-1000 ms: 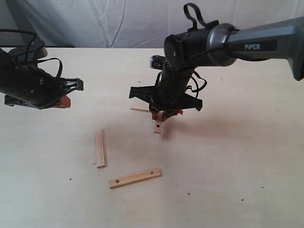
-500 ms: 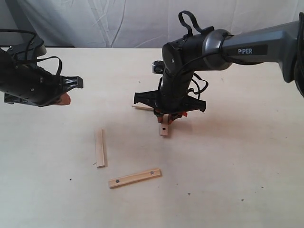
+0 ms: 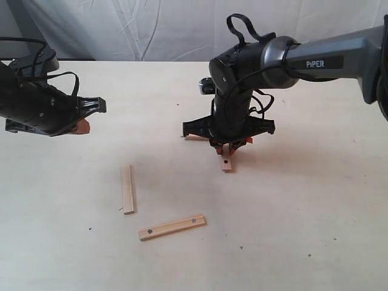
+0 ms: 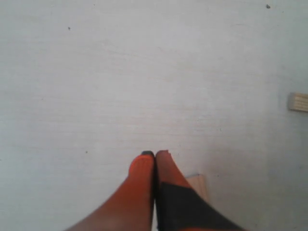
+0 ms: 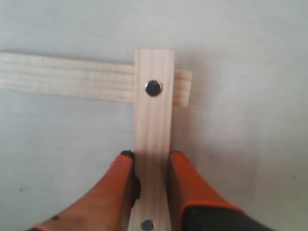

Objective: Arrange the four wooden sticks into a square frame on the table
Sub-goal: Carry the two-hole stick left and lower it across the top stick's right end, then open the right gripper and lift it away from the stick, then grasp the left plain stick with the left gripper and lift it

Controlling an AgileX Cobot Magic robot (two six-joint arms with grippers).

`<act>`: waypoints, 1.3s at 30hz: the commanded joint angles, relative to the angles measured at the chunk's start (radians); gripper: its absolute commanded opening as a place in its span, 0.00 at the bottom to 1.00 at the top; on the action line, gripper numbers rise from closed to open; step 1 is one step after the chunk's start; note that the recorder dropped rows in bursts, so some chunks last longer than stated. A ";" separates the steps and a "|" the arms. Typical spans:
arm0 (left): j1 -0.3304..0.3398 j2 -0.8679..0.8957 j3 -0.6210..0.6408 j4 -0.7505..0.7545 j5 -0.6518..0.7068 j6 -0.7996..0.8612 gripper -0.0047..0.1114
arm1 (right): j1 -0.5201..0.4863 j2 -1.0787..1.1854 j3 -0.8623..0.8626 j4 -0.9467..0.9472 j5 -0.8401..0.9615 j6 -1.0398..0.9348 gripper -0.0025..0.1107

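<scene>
My right gripper (image 3: 228, 145) (image 5: 151, 155) is shut on a wooden stick (image 5: 153, 144) with a dark dot near each end; the stick (image 3: 227, 162) pokes out below the fingers in the exterior view. Its far end crosses over a second stick (image 5: 67, 82) lying flat on the table (image 3: 303, 200), whose end (image 3: 193, 137) shows beside the gripper. Two more sticks lie apart at the front left: a plain one (image 3: 127, 188) and a dotted one (image 3: 171, 227). My left gripper (image 3: 82, 126) (image 4: 154, 154) hovers at the far left, shut and empty. No square frame stands anywhere.
A wrinkled white-grey cloth (image 3: 151, 27) hangs behind the table. In the left wrist view a stick end (image 4: 298, 102) shows at the frame edge and another (image 4: 198, 185) peeks from behind the fingers. Small dark specks dot the surface.
My right gripper has carried its held stick to the right, so the stick now lies across the end of the flat stick. The left arm and the two front sticks have not moved.
</scene>
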 commanded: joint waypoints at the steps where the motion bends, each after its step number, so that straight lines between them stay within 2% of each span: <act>1: -0.005 0.001 -0.004 -0.007 -0.010 0.002 0.04 | -0.005 -0.005 -0.005 -0.025 0.003 -0.008 0.23; 5: -0.005 0.001 -0.004 -0.007 -0.005 0.002 0.04 | -0.005 -0.007 -0.005 -0.020 0.003 -0.008 0.40; 9: -0.005 0.001 -0.004 -0.020 0.031 0.002 0.04 | -0.023 -0.053 -0.005 0.029 0.005 -0.015 0.41; 13: -0.017 0.001 -0.004 -0.022 0.104 0.002 0.04 | -0.108 -0.122 -0.005 0.143 0.050 -0.154 0.41; 15: -0.054 0.001 0.002 -0.020 0.142 0.002 0.04 | -0.148 -0.147 -0.005 0.162 0.089 -0.201 0.41; 20: -0.235 0.001 0.043 0.096 0.102 -0.041 0.15 | -0.240 -0.199 -0.005 0.163 0.144 -0.274 0.41; 23: -0.308 0.001 0.062 0.179 0.065 -0.189 0.23 | -0.268 -0.222 -0.005 0.163 0.145 -0.295 0.41; 24: -0.332 0.001 0.065 0.228 0.064 -0.287 0.25 | -0.275 -0.225 -0.005 0.162 0.145 -0.305 0.41; 30: -0.451 0.001 0.068 0.555 0.012 -0.730 0.26 | -0.309 -0.222 -0.005 0.193 0.147 -0.370 0.41; 34: -0.470 0.011 0.068 0.881 0.034 -1.072 0.26 | -0.312 -0.222 -0.005 0.196 0.145 -0.402 0.41; 36: -0.470 0.023 0.068 0.942 0.066 -1.153 0.26 | -0.312 -0.222 -0.005 0.205 0.143 -0.415 0.41; 39: -0.470 0.041 0.068 0.919 0.055 -1.167 0.32 | -0.312 -0.222 -0.005 0.212 0.131 -0.421 0.41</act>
